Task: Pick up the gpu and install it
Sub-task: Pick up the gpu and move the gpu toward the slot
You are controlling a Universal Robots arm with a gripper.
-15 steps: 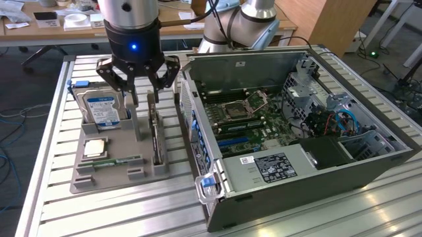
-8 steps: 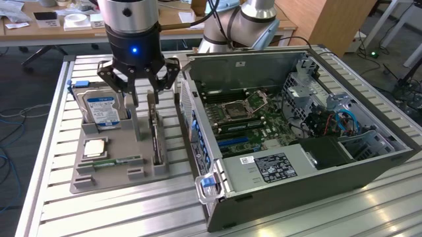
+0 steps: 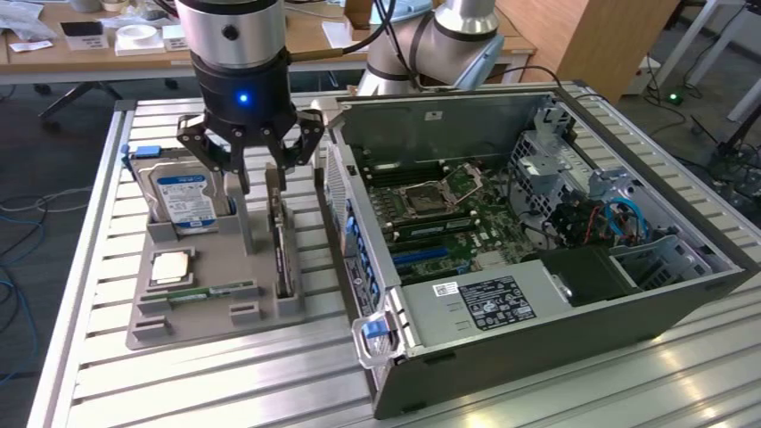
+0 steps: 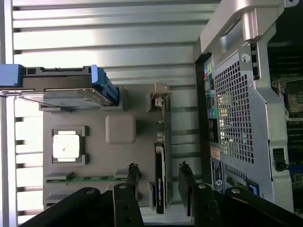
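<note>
The gpu [image 3: 282, 245] stands on its edge in a slot of the grey holder tray [image 3: 202, 328], beside the open computer case [image 3: 559, 294]. From the wrist it is a thin dark card [image 4: 160, 156] seen edge-on, with its silver bracket at one end. My gripper [image 3: 264, 178] hangs open above the card's middle. One of its fingers [image 4: 132, 177] is on each side of the gpu, and neither touches it. Midway between the fingertips [image 4: 159, 177] lies the card's top edge.
The tray also holds an upright hard drive [image 3: 184, 192] with a blue-white label, a CPU [image 3: 173, 266] and a RAM stick [image 3: 214, 292]. The case's motherboard [image 3: 440, 209] lies exposed at the exterior view's right. Its rear panel [image 4: 232, 109] stands close to the gpu slot.
</note>
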